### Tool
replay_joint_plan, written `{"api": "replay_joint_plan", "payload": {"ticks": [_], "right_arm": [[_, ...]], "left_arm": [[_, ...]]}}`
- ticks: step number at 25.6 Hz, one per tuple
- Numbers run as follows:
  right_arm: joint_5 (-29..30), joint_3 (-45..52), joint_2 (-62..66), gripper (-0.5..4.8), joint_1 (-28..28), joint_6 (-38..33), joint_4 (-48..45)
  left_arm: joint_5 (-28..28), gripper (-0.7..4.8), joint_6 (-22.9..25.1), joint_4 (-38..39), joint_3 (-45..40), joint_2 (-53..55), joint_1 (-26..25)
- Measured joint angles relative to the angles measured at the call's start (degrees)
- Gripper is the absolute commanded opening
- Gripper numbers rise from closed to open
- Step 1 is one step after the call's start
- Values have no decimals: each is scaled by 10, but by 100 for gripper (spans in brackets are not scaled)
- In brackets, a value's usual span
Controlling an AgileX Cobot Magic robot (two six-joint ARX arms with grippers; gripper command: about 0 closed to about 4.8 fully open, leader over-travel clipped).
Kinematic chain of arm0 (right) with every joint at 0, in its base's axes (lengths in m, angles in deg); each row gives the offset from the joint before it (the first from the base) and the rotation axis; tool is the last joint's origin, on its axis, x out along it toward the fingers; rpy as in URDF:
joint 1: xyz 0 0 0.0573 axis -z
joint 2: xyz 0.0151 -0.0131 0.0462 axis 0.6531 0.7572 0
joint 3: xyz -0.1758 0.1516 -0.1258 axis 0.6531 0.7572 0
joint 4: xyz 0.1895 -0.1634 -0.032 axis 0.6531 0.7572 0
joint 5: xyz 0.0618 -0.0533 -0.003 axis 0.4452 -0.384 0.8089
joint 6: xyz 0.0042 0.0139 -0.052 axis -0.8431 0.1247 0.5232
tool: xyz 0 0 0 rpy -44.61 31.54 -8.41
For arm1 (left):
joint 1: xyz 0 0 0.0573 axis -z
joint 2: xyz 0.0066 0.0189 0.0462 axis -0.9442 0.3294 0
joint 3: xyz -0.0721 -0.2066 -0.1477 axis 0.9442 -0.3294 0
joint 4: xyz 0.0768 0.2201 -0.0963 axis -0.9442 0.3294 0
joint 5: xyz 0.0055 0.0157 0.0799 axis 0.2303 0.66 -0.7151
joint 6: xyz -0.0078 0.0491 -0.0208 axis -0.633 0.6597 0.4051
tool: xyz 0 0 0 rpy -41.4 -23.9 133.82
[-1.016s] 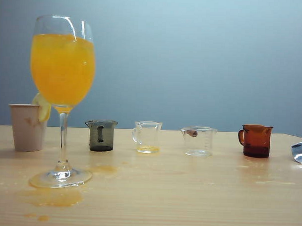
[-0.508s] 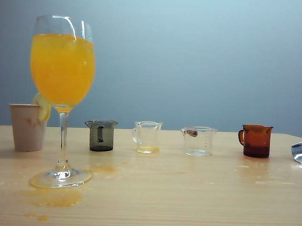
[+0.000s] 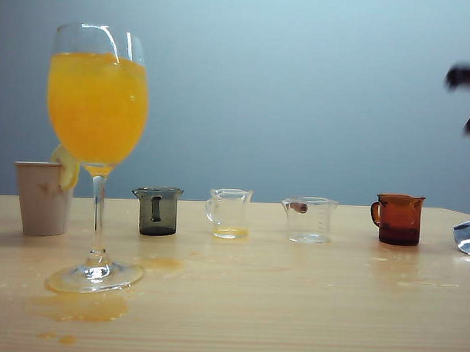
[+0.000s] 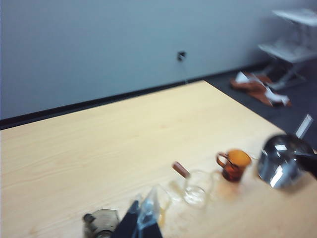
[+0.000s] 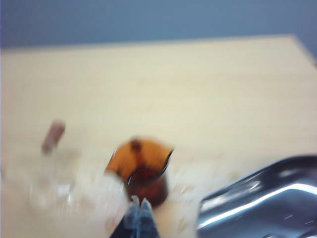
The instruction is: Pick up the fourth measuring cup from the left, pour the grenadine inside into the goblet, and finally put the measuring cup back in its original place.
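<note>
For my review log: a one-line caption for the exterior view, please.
Orange-filled goblet, paper cup and four small measuring cups on a spill-stained table; a blurred dark arm enters above the amber cup.

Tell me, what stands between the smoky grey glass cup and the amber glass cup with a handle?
In the exterior view, two clear measuring cups stand between the grey cup and the amber cup, all in one row.

On my table [image 3: 292, 317] a beige paper cup [image 3: 41, 198] stands farthest from the shiny metal vessel [image 3: 468, 235]; between them sit a smoky grey cup [image 3: 157, 211] and two clear cups [image 3: 229, 213] [image 3: 308, 219], with orange spills [image 3: 80, 306] near the paper cup.
</note>
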Motion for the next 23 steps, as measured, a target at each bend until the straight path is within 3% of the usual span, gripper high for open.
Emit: {"api": "replay_joint_plan", "payload": {"ticks": [8,13,14,15,16,18,19,23], "right_arm": [[1,4,188,-6,-3,10,-174],[1,2,311,6,-2,39,-293],[1,2,321,33,-2,40,-307],[1,2,332,94,-2,40,-324],[1,-1,344,239,-2,41,-333],[11,-12,369,439,-2,41,-339],[16,-19,382,476,-2,41,-339],[16,-42,420,479,-2,40,-339]], "left_arm": [[33,-5,17,8,-1,42,37],[39,-5,21,73,-1,56,37],[39,-5,26,74,-1,56,37],[39,-5,33,73,-1,56,37],[39,-5,39,73,-1,56,37],[39,-5,56,73,-1,56,37],[39,-5,58,73,-1,56,37],[39,-5,59,73,-1,56,37]]}}
